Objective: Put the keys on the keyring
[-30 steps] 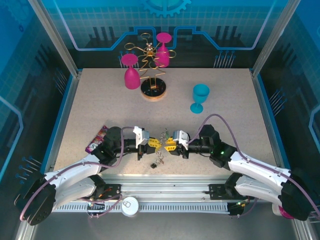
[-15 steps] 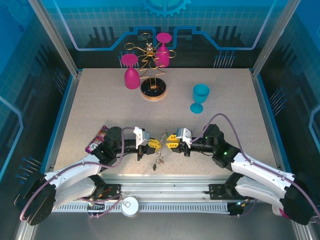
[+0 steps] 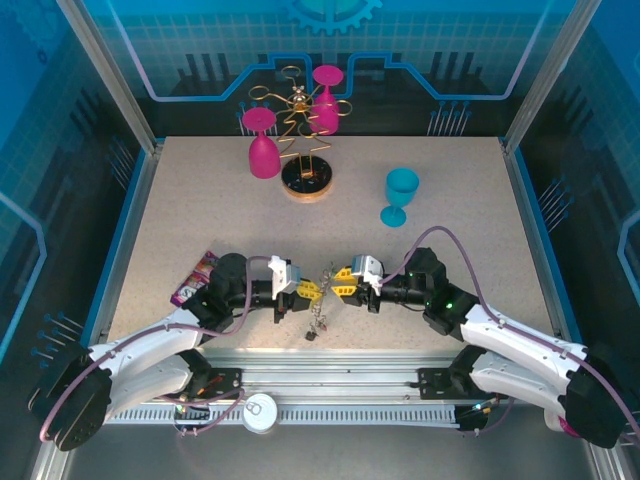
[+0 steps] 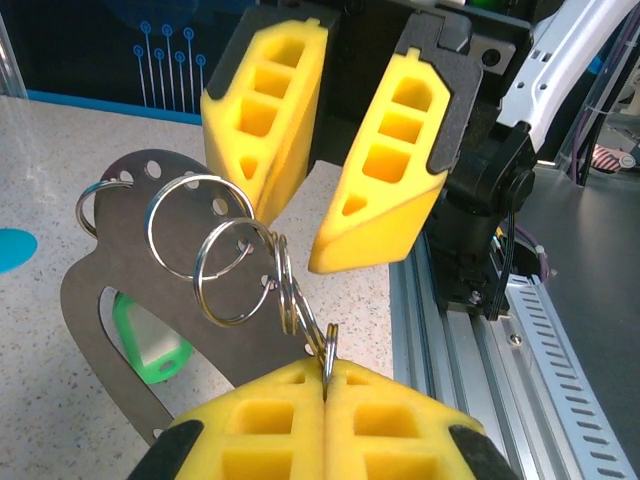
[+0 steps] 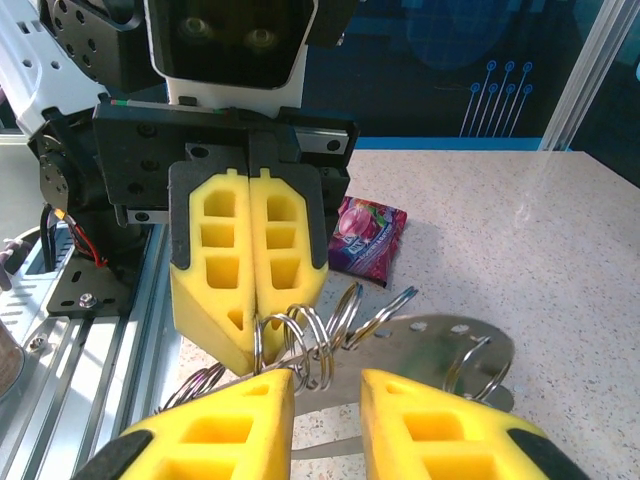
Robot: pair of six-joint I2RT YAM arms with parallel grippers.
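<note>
**Asker:** Grippers first: how do they stand?

**Watcher:** The left gripper [image 4: 325,368] is clenched. Its yellow pads [image 4: 265,420] meet flush and pinch one small ring of the keyring [image 4: 95,290] at their tips. The right gripper [image 5: 328,388] is released, with its pads apart and nothing clamped between them.

**Asker:** And where is the keyring?

**Watcher:** It is held between the two grippers, over the table [image 3: 450,160] near the middle of the front edge. The rings [image 4: 284,292] chain from its grey plate to the pinch point. A green tag [image 4: 150,345] lies against the lower part of the plate. Whether the plate's low end touches the table cannot be told.

**Asker:** Does the right gripper touch it?

**Watcher:** In the left wrist view, one of its pad tips sits right at the top loops, either touching or just short of them. In its own wrist view, the loops lie just above the gap, close to one pad.

**Asker:** Any keys?

**Watcher:** From above, a dark bit [image 3: 310,333] shows just below the ring cluster, too small to name.

**Asker:** Anything else?

**Watcher:** A purple packet [image 5: 368,236] lies flat beside the left arm. A blue cup [image 3: 400,195] stands upright, well apart, towards the back right.
</note>
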